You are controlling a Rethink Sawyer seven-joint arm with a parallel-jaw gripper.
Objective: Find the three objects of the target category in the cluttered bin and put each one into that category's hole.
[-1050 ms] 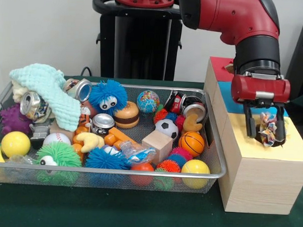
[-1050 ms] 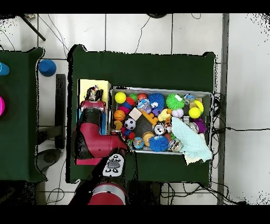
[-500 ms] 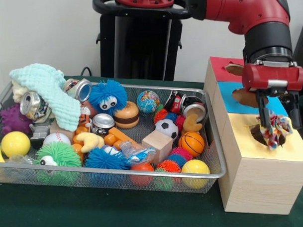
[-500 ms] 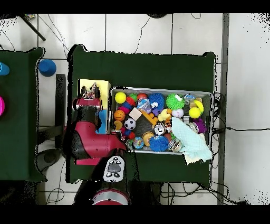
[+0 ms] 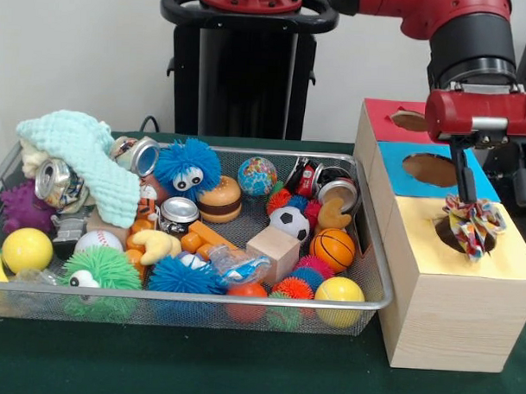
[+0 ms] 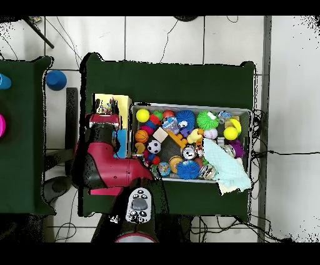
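The gripper (image 5: 490,189) hangs over the yellow end of the wooden box (image 5: 449,316), its 2 fingers spread apart, and nothing is pinched between them. Just under the tips, a crumpled, many-coloured wrapper (image 5: 472,225) sits in the mouth of the dark hole (image 5: 452,235) in the yellow panel. Most of it shows above the rim, so it looks released but not fully dropped through; whether it is resting on the edge or caught partway cannot be told from either view.

To finish this step well, the arm should rise straight up so neither finger snags the wrapper and drags it back out. If the wrapper stays perched, a gentle downward nudge with pressed-together fingers, centred on the hole, would likely push it in; crumpled foil springs back, so a light touch may not be enough.

The blue panel (image 5: 437,168) and red panel (image 5: 391,118) each have their own hole and are not the target here. The wire bin (image 5: 242,310) beside the box is crowded with balls, cans, a wooden cube and fuzzy toys, so the next search will need a careful pick among closely packed things.
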